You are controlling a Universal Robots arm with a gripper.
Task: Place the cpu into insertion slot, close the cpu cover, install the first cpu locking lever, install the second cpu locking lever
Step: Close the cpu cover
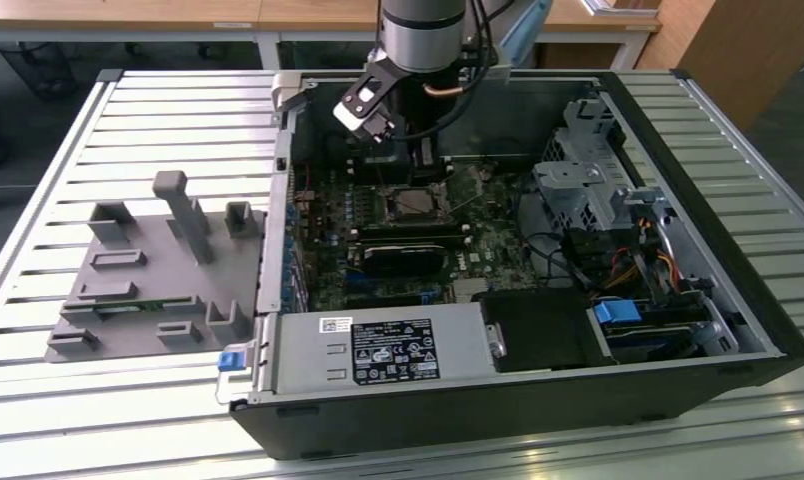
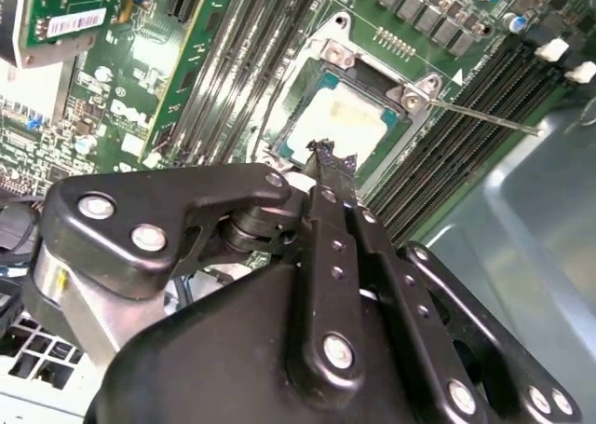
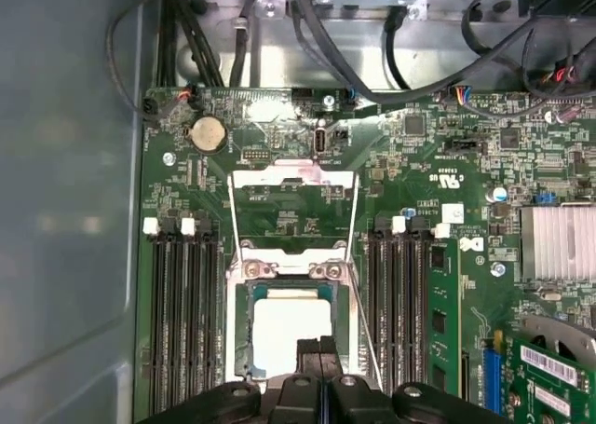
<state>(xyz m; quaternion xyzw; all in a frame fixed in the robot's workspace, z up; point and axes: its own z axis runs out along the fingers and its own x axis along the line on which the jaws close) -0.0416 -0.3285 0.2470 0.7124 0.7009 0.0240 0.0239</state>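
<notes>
Claw (image 3: pixel 319 349) clenched, nothing gripped | tips at cpu (image 3: pixel 291 329) edge, cpu seated in insertion slot (image 3: pixel 279 273) | your cpu cover (image 3: pixel 293 175) lies open, straight beyond cpu from claw.

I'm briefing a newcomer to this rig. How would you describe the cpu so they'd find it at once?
Inside the open computer case, find the green motherboard and its two banks of long black memory slots. Between them the cpu lies in the insertion slot: a flat, pale metal square, unlike the open cpu cover beside it with its cut-out centre.
</notes>
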